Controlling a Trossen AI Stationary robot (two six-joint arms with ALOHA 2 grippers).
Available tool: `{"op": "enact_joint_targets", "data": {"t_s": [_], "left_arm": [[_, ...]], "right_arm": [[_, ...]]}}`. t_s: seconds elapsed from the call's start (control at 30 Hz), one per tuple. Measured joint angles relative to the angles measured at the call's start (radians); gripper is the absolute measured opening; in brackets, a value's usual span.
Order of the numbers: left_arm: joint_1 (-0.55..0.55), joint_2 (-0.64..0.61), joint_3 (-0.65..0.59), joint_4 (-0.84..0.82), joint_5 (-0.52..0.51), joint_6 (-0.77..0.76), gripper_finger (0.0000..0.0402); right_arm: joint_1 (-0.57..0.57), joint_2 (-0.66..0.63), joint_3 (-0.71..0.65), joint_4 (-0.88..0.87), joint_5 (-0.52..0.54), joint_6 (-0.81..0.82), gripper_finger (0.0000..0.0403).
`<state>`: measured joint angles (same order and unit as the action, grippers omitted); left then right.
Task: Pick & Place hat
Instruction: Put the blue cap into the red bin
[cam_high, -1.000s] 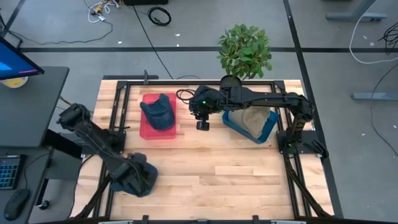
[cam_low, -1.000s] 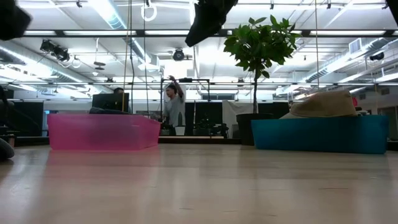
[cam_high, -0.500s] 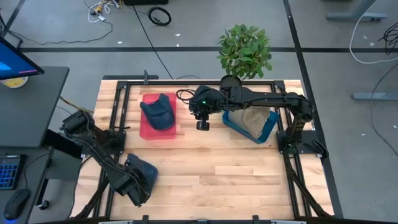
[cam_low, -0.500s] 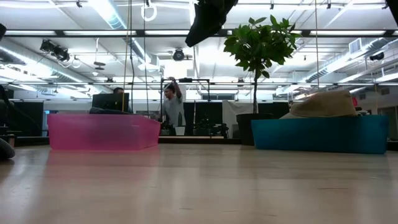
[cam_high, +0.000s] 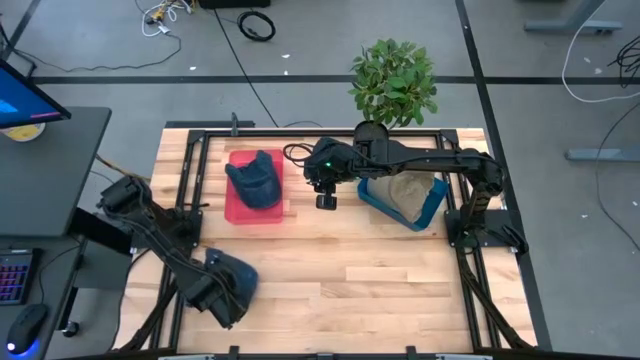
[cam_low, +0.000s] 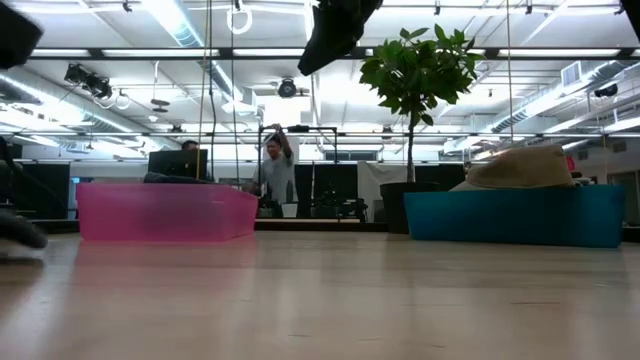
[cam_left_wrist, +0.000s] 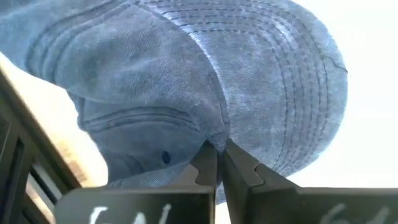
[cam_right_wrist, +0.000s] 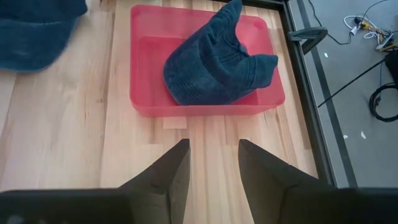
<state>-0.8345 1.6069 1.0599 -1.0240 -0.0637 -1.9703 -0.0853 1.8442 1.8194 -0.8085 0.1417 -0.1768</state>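
A blue denim hat (cam_high: 235, 284) lies near the table's near left corner and fills the left wrist view (cam_left_wrist: 205, 68). My left gripper (cam_high: 212, 291) is shut on it (cam_left_wrist: 217, 163). A second blue hat (cam_high: 255, 180) rests in the red bin (cam_high: 237, 212), which also shows in the right wrist view (cam_right_wrist: 217, 65). A tan hat (cam_high: 408, 188) lies in the blue bin (cam_high: 372, 198). My right gripper (cam_high: 327, 200) hangs open above the table's middle (cam_right_wrist: 212, 163), touching nothing. My left gripper pinches a ridge of the hat's denim (cam_left_wrist: 214, 142) between its two fingers, where the stitched brim meets the crown. The fingers come from the table's left side, pointing almost straight down. Whether the hat is clear of the table, I cannot tell.
A potted plant (cam_high: 393, 80) stands behind the table's far edge. A black frame (cam_high: 190, 215) runs around the tabletop. In the low view the red bin (cam_low: 165, 212) and blue bin (cam_low: 515, 215) stand at the far side. A person (cam_low: 275, 170) shows in the room beyond.
My left gripper has gone toward the table's near edge at the hat and shut on its cloth. The hat has hardly moved.
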Motion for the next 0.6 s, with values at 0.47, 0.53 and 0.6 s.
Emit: {"op": "enact_joint_targets", "data": {"t_s": [0.47, 0.53, 0.6], "left_arm": [[0.192, -0.004, 0.283, -0.521, -0.086, 0.608, 0.0007], [0.23, -0.005, 0.307, -0.546, -0.136, 0.726, 0.0009], [0.268, -0.015, 0.311, -0.534, -0.188, 0.923, 0.0009]], "right_arm": [[0.0, 0.0, 0.0, -0.119, 0.0, 0.011, 0.0139], [0.0, 0.0, 0.0, -0.151, 0.0, 0.027, 0.0139], [0.0, 0.001, 0.0, -0.16, 0.0, 0.056, 0.0139]]}}
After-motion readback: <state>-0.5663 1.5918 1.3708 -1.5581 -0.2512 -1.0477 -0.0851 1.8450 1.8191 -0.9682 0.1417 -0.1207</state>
